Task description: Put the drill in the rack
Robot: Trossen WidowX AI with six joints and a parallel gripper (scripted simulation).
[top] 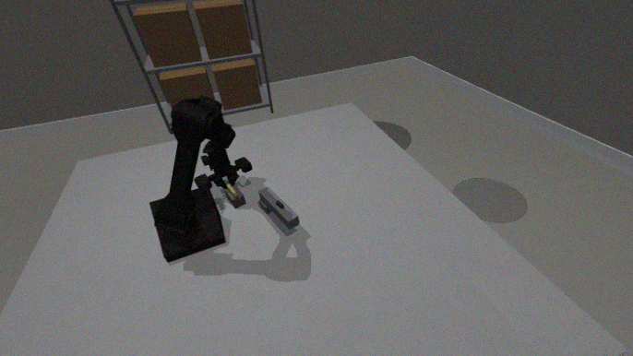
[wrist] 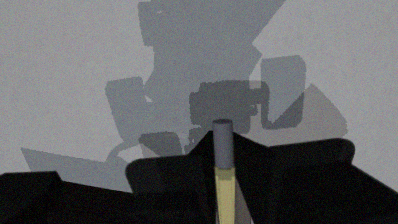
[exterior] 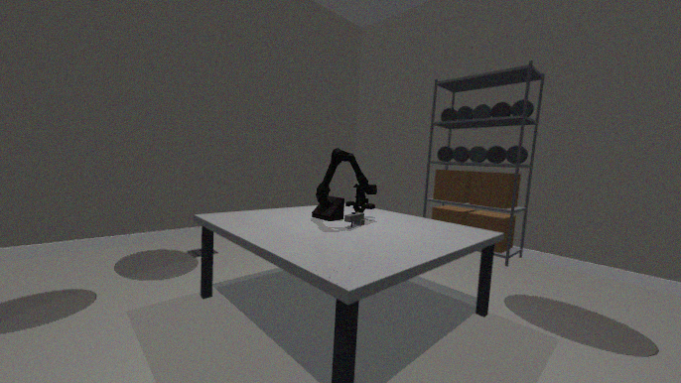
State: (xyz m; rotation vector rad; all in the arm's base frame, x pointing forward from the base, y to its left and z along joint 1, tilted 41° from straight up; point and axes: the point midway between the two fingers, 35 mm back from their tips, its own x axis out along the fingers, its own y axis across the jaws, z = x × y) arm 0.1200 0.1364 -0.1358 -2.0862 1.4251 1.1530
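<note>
Gripper [top: 229,183] [exterior: 358,210] [wrist: 218,134] of yours is closed on the drill [top: 232,190] [wrist: 225,195], a yellow piece with a grey cylindrical end. You have it near the grey block [top: 280,207] [exterior: 354,218], which carries a dark knob [top: 280,204] on top, above the pale surface [top: 369,277] [exterior: 347,253].
</note>
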